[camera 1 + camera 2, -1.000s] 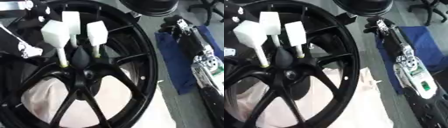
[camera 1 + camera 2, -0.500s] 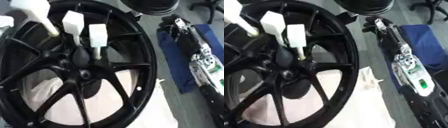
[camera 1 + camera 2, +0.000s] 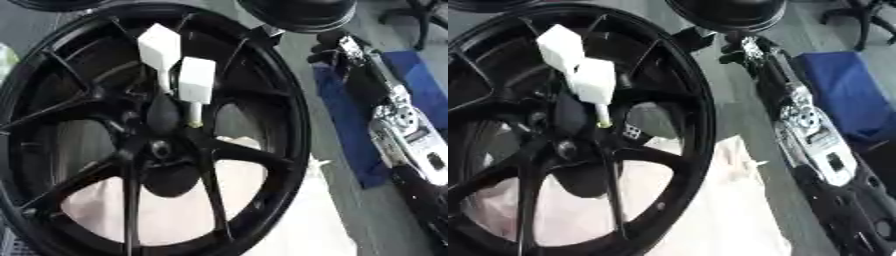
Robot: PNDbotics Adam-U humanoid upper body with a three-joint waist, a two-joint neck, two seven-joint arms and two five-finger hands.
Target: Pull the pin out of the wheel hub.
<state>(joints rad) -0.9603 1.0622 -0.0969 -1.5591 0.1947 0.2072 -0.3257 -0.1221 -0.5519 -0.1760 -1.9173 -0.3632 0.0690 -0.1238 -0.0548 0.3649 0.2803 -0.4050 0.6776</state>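
Note:
A large black spoked wheel [image 3: 293,125] fills the left of both views, its hub [image 3: 160,149] near the middle. Two white pins with block-shaped heads stand up from the hub area. The nearer pin [image 3: 196,80] has a thin shaft ending in a yellowish tip just above the hub; the other pin [image 3: 160,47] stands behind it. My right arm [image 3: 807,120] lies along the right side, beside the wheel. My right hand [image 3: 741,47] shows dark at its far end, apart from the pins. My left hand appears in neither view.
A pale cloth [image 3: 728,210] lies under and in front of the wheel. A blue mat [image 3: 850,95] sits on the grey floor at the right. Another black round object [image 3: 297,12] stands past the wheel's far rim.
Three white pins stood at the hub a second ago; the leftmost one rose up and left and is out of view. The wheel has also turned.

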